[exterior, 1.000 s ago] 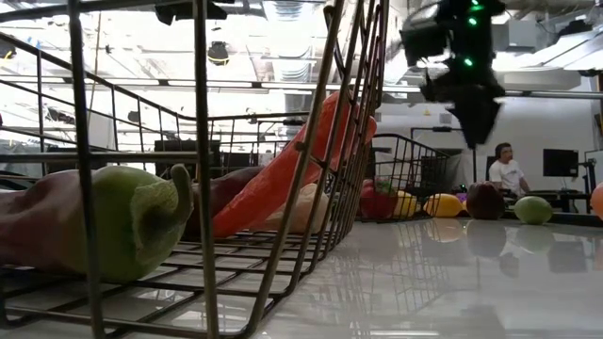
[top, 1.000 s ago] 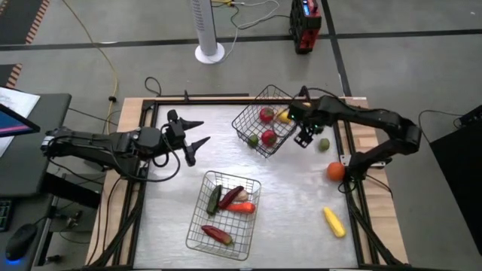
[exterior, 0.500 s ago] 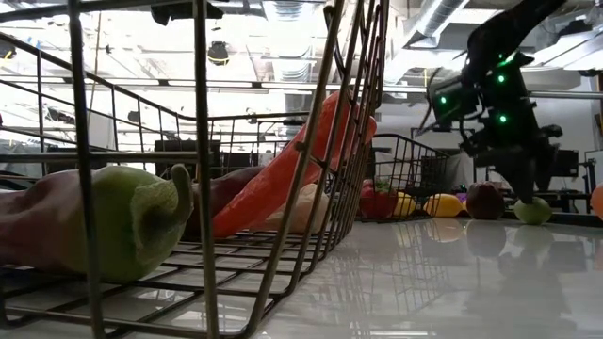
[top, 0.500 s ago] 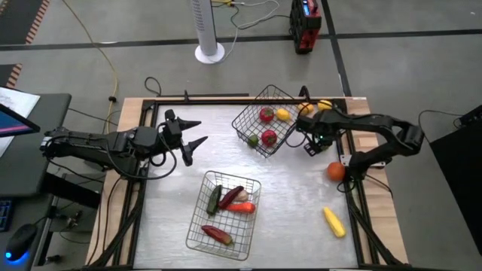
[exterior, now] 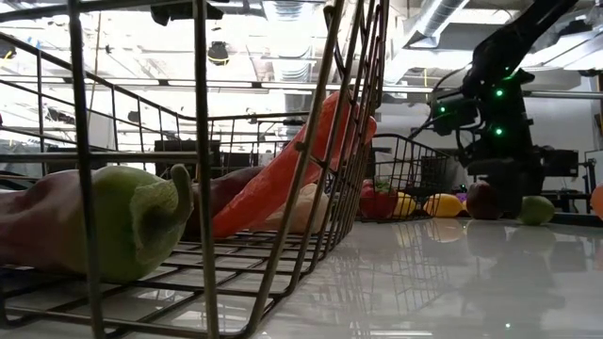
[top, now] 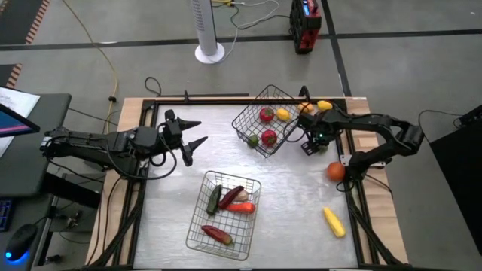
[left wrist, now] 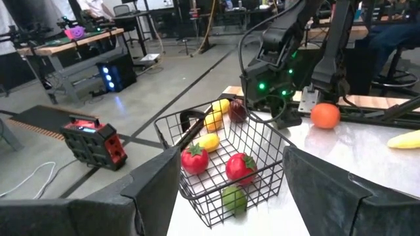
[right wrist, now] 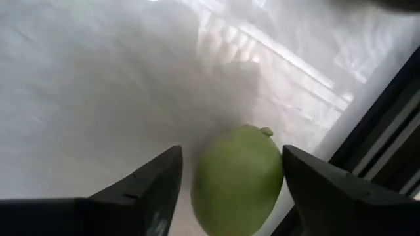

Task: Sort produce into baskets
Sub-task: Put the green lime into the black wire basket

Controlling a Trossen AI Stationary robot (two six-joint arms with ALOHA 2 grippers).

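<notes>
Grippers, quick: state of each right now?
Left gripper: open, holding nothing.
Right gripper: open, fingers either side of the green fruit, not yet gripping.

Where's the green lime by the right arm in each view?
High: lime hidden under the right end effector, beside the round-fruit basket.
Low: far right.
Left wrist: not visible; basket is.
Right wrist: between the fingers.
Landmark: that basket.

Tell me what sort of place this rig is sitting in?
It looks like a robotics lab or workshop, not a kitchen. The table stands on a bare concrete floor with cables, a white tower fan and a red case behind it. The left wrist view shows workbenches and office chairs beyond.
</notes>
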